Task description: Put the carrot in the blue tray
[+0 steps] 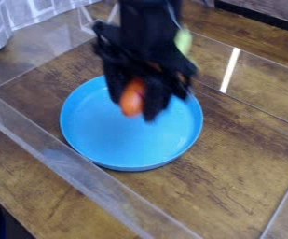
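Observation:
The blue tray, a wide round shallow dish, lies on the wooden table in the middle of the camera view. My black gripper hangs over the tray's upper middle, shut on the orange carrot. The carrot sticks down between the fingers, just above the tray's floor. Motion blur hides whether it touches the tray.
A clear plastic wall runs diagonally along the table's front left. A clear angular object sits at the back left. The dark wooden tabletop stretches to the right of the tray.

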